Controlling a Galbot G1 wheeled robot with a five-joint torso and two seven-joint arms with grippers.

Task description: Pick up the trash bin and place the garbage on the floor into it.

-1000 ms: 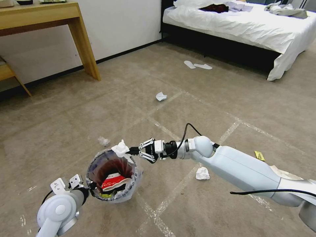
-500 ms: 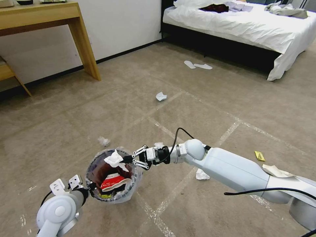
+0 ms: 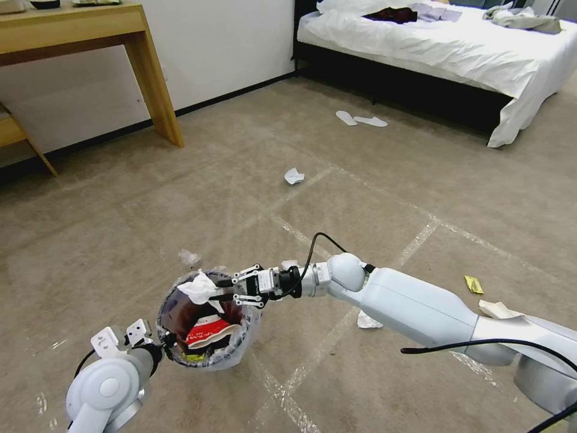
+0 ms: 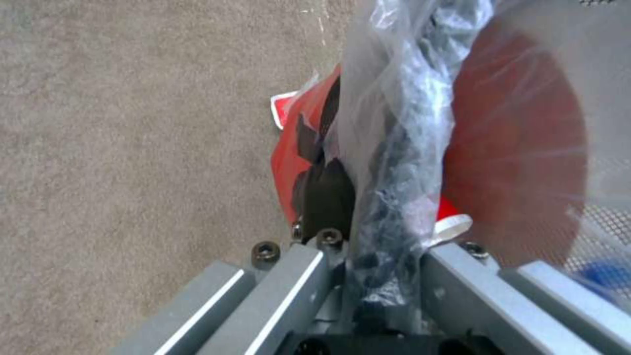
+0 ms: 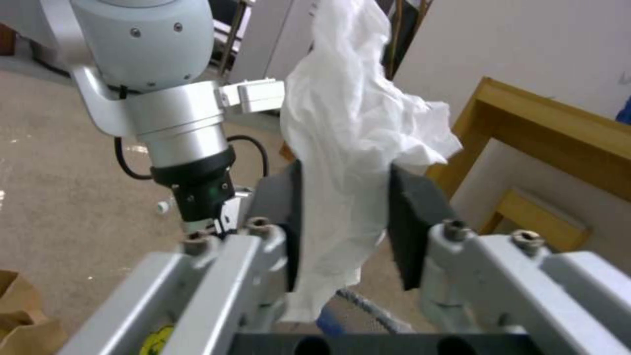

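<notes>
R gripper point(image 3: 223, 288) has moved further in since 1 s ago: then at the bin's rim, now over the mouth of the trash bin point(image 3: 207, 322). Pads opening to release a white tissue point(image 3: 198, 285), which hangs above the red-white cup inside. L gripper point(image 3: 163, 346) unchanged, pinched on the bin's rim and liner at 9 o'clock, bin held off the floor point(image 3: 120, 228). Other litter: tissue point(image 3: 189, 257) at bin's 12, paper point(image 3: 294, 175) farther off, paper wad point(image 3: 363, 322) partly hidden behind R arm, yellow wrapper point(image 3: 473, 284) at 3 o'clock.
</notes>
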